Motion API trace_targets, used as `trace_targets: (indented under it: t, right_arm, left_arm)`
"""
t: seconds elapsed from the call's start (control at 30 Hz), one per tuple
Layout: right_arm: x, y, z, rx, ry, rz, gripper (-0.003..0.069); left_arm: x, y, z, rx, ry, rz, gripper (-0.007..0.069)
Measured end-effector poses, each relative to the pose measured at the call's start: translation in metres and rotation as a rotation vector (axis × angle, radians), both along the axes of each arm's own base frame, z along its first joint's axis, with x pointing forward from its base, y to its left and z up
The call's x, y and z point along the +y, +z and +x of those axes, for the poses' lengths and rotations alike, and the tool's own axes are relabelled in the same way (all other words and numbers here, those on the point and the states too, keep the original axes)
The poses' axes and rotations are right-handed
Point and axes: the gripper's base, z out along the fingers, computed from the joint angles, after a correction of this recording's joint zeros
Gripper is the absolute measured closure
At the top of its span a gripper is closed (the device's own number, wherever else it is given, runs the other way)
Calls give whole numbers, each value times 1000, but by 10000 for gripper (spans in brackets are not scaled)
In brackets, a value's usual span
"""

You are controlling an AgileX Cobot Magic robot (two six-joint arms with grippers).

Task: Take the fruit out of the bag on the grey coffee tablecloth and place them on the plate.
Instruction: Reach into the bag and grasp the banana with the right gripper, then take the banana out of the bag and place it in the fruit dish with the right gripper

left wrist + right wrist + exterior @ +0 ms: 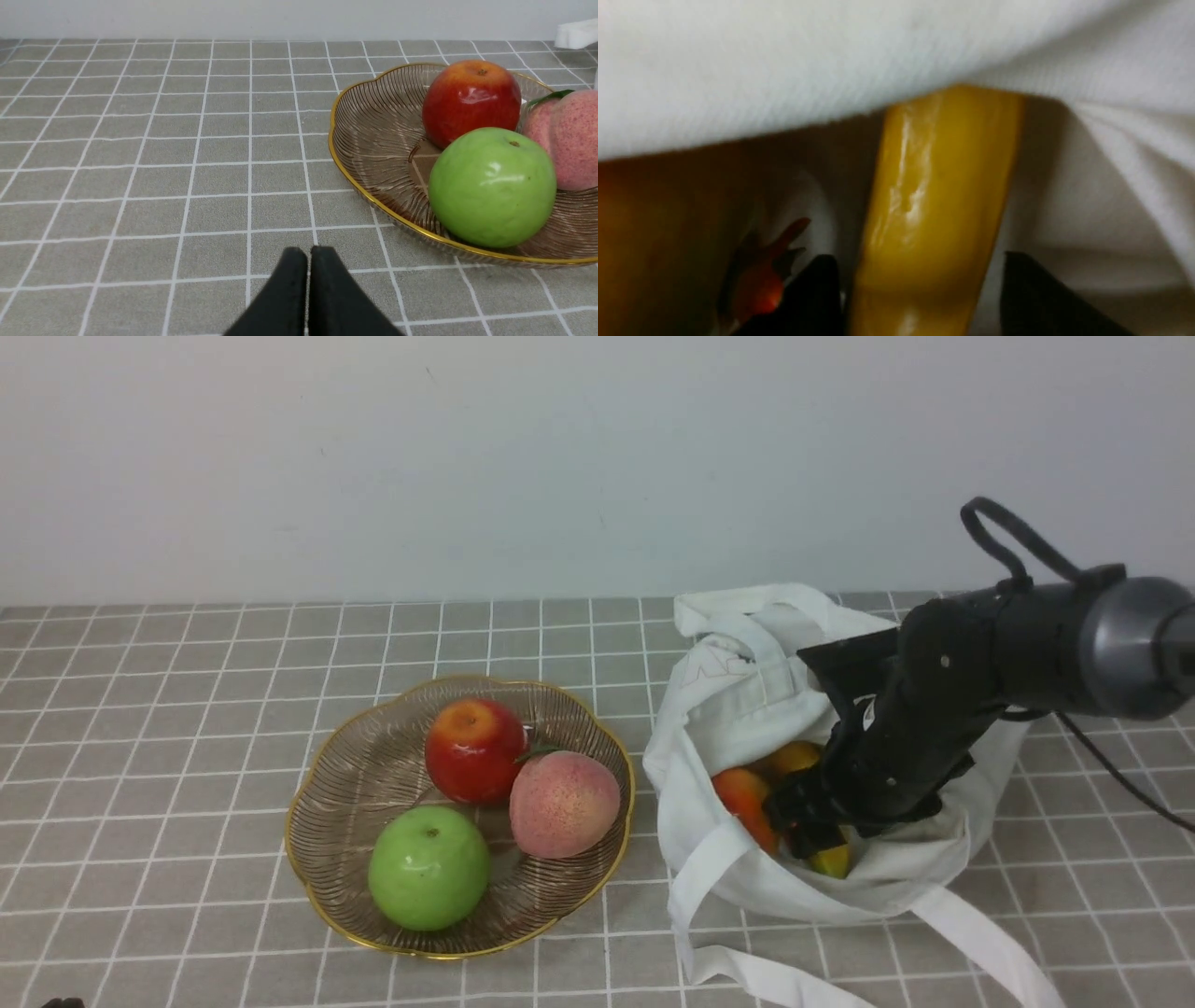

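The white bag [747,709] lies on the grey tablecloth [187,709], mouth open towards me. Inside it show a red-orange fruit [745,803] and yellow banana [831,861]. My right gripper [812,831] reaches into the bag's mouth. In the right wrist view the right gripper [920,261] is open, one finger on each side of a banana [934,196], with a gap on one side. The red-orange fruit [654,233] lies beside it. The plate [308,803] stands left of the bag. My left gripper [308,254] is shut and empty, well above the table at the front left, away from the plate.
The plate holds a green apple [428,868], a red apple [474,749] and a pink peach [563,803]. The bag's long straps [980,933] trail over the cloth toward the front. A white wall stands behind the table.
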Motion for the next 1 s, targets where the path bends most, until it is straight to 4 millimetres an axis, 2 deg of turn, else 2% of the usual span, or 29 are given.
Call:
trace_targets:
  t: [0.1,0.23,0.33,0.47,0.7,0.83,1.0]
  right_arm:
    - [0,-1,-3,35,-6,-5,380]
    - [-2,6,-8,66,-3,-13,375]
    - [-5,35,-19,77,-3,-8,375]
    - [-8,55,-28,77,-2,-4,375]
    - [-13,70,-41,146,-9,-21,375]
    - [-12,81,-41,194,-15,-33,375]
    - [-10,104,-30,135,-42,-32,377]
  left_arm:
    - [0,0,0,0,0,0,632]
    - [0,0,0,0,0,0,632]
    - [0,0,0,0,0,0,632]
    - [0,0,0,0,0,0,632]
    - [0,0,0,0,0,0,632]
    - [0,0,0,0,0,0,632]
    - [0,0,0,0,0,0,632]
